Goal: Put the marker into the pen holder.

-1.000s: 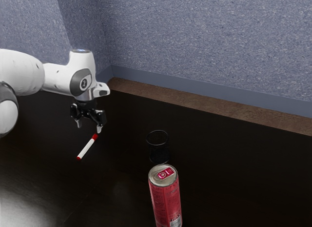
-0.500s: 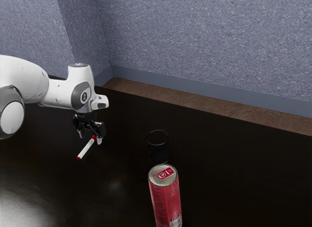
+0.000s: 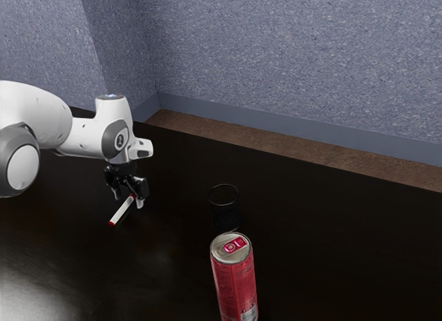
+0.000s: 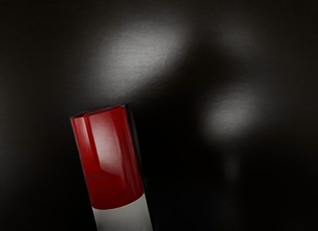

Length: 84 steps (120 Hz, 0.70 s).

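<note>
One tall red can stands nearest on the dark desk, its silver lid carrying a red and white mark; just behind it stands the pen holder, upright, black, round at the rim; the marker lies on the desk towards the exterior view's left, well apart from the holder, white along its body and red at both ends. Above the marker's farther end is the hand, black, pointing down, its two fingers apart, one to either side of that end and not clamped on it; the wrist view gives a close look at one red end and some of the white body, with pale patches of light on the desk. White and grey, the arm comes in from the exterior view's left; farther back run a brown floor, a blue-grey skirting board and a speckled blue-grey wall.
</note>
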### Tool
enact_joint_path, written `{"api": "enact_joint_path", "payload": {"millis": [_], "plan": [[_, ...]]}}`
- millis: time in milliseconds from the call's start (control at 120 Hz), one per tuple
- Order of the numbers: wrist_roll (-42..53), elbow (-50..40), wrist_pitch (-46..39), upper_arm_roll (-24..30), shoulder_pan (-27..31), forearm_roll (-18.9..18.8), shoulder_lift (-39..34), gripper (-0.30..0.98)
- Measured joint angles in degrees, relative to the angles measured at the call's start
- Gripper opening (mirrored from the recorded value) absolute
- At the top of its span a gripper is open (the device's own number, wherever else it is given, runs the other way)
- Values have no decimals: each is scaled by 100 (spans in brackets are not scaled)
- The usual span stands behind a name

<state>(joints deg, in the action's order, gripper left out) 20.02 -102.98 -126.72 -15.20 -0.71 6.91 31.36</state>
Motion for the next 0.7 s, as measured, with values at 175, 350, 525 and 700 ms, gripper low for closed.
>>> {"api": "enact_joint_path", "payload": {"millis": [175, 350, 525, 700], "plan": [[94, 45, 2, 0, 0, -6, 6, 36], [165, 48, 1, 0, 0, -15, 5, 17], [214, 48, -3, 0, 0, -32, 8, 5], [230, 50, -20, 0, 0, -66, 29, -1]]}}
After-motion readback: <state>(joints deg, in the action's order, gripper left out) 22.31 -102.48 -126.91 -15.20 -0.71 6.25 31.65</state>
